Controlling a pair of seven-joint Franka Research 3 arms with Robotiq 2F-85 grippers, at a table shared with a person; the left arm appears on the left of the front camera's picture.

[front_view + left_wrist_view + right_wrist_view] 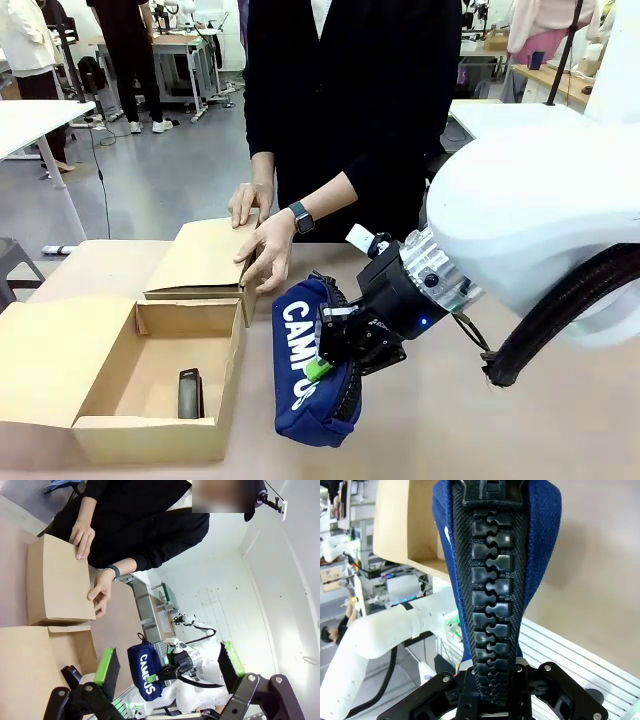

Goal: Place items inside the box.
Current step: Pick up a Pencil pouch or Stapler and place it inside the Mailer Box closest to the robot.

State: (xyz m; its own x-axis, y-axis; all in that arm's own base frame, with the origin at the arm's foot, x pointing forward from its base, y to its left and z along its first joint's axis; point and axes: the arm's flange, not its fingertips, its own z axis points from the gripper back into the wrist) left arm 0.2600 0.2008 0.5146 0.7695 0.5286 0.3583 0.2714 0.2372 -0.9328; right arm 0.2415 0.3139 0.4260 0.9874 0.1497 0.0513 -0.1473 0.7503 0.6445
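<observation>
Chunky black zipper (492, 595), navy fabric pencil case (542, 535) — pinched in right jaws.

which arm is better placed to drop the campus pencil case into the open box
Right. Its jaws are shut on the navy CAMPUS pencil case, which hangs right beside the open box. The left arm's jaws stand open, holding nothing, so that arm would first need to take the case.

Grey floor (170, 180), white tables (35, 115) behind

Box (150, 440) open, room left of stapler (189, 393); 2nd box (200, 262) + hand (266, 250) prob. crowd far side.
</observation>
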